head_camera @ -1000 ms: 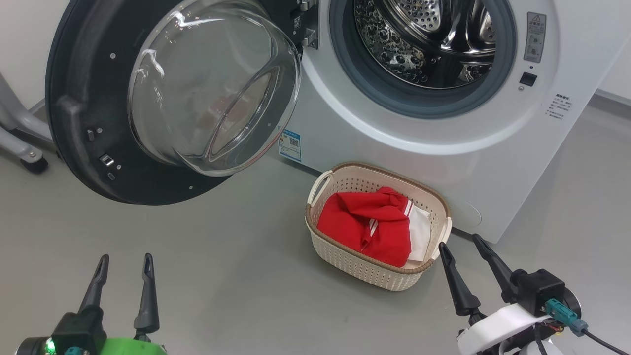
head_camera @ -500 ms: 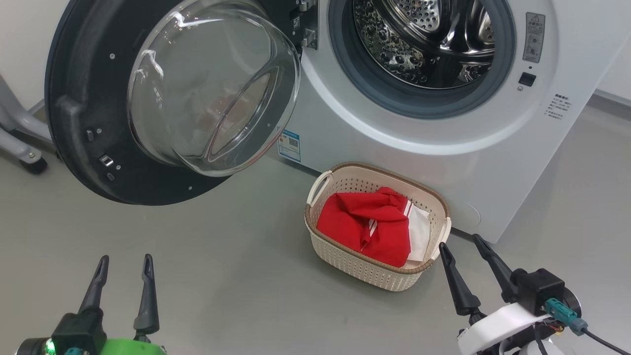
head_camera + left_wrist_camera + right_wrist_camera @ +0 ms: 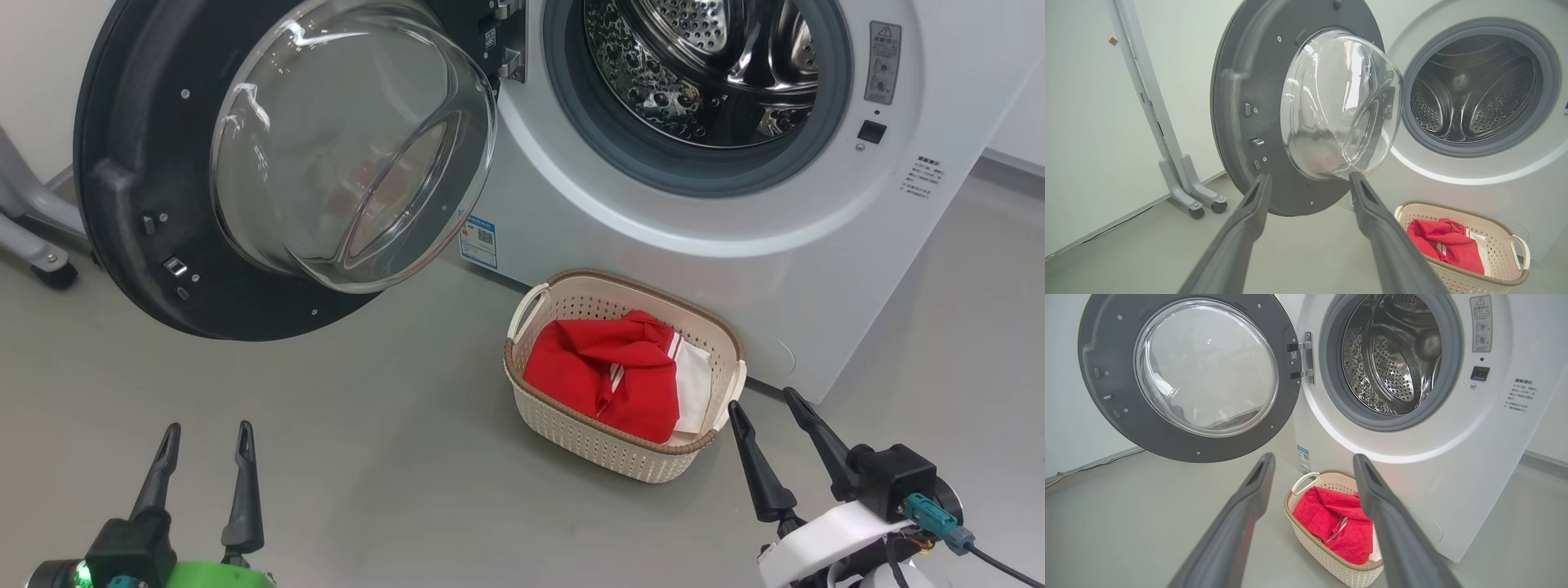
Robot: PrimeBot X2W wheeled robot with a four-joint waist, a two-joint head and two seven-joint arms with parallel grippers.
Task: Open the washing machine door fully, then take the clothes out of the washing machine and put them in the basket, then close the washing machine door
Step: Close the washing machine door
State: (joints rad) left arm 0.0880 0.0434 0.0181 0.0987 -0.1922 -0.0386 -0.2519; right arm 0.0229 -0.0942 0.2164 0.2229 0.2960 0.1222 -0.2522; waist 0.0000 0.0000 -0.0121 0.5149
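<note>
The white washing machine (image 3: pixel 735 261) stands ahead, its steel drum (image 3: pixel 702 65) showing no clothing. Its round black-rimmed door (image 3: pixel 163 269) with the clear glass bowl (image 3: pixel 351 147) is swung wide open to the left. On the floor in front sits the cream basket (image 3: pixel 588 441), and the red, white-striped clothes (image 3: pixel 612 371) with a white piece lie inside it. My left gripper (image 3: pixel 208 433) is open low at the left, well short of the door. My right gripper (image 3: pixel 765 406) is open just right of the basket, holding nothing. The left wrist view faces the door (image 3: pixel 1241 81); the right wrist view looks over the basket (image 3: pixel 1331 555).
A grey wheeled stand (image 3: pixel 33 237) sits at the far left behind the door. Grey floor (image 3: pixel 367 457) spreads between the grippers and the machine. A pale wall runs behind at the left.
</note>
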